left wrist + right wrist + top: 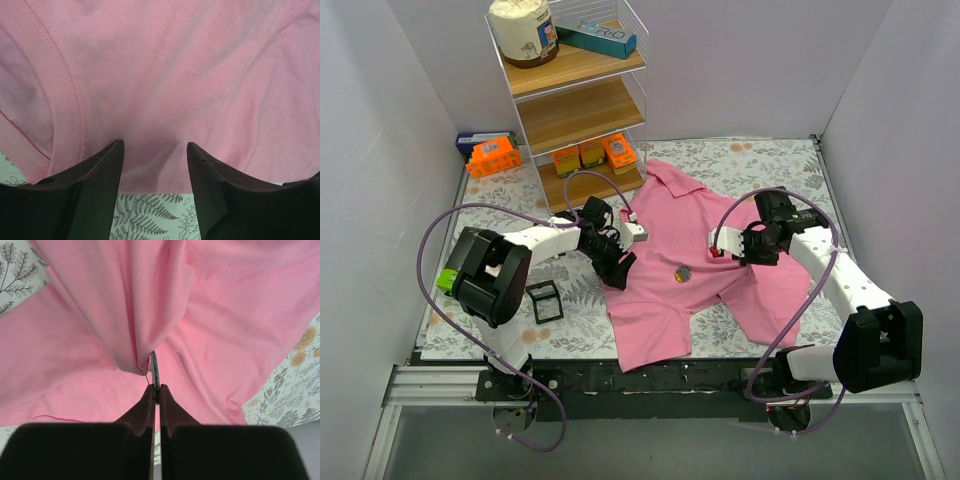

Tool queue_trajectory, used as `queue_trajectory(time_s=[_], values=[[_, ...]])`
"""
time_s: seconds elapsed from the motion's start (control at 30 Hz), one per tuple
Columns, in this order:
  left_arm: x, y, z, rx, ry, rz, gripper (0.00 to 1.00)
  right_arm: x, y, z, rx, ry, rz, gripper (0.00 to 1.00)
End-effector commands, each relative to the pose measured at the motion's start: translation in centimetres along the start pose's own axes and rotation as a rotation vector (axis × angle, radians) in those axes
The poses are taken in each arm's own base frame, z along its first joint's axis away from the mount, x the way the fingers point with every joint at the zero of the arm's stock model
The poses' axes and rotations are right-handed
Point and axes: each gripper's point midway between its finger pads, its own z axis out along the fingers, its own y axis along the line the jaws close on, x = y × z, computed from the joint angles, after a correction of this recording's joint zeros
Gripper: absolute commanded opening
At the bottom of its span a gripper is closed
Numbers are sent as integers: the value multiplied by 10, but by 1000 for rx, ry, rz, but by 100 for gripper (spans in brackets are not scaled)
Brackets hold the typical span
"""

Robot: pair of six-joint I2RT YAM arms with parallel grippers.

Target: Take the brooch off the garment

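The pink polo shirt [660,310] lies spread on the floral cloth. My right gripper [717,250] is shut on the brooch [155,372], a thin disc seen edge-on at its fingertips [156,388]. A fold of shirt [125,315] hangs pulled up against the disc. The top view shows a small round disc [682,273] on the shirt's middle, just lower left of that gripper; I cannot tell whether it is the same one. My left gripper [618,272] is open and empty. Its tips [155,147] are low over the shirt [200,75] at its left edge, by a sleeve hem.
A wooden shelf rack [582,110] with small orange boxes [590,155] stands at the back left. An orange box [492,157] lies beside it. A small black square frame [544,300] lies on the floral cloth [770,160] left of the shirt. Grey walls close in three sides.
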Motion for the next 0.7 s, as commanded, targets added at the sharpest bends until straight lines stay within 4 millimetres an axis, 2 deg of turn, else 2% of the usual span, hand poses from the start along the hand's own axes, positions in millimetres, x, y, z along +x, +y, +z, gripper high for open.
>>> queue_trajectory(time_s=[0.0,0.33,0.5,0.67], values=[[30,10,-4,-70,104,-23,53,0,7,-6,-7,2,-68,1],[31,11,-4,-70,114,-24,53,0,10,-10,-7,2,-72,1],[34,11,-2,-72,123,-29,53,-6,10,-14,-16,-24,-30,1],[34,12,-2,-73,126,-35,53,-1,7,-15,-1,-6,11,1]])
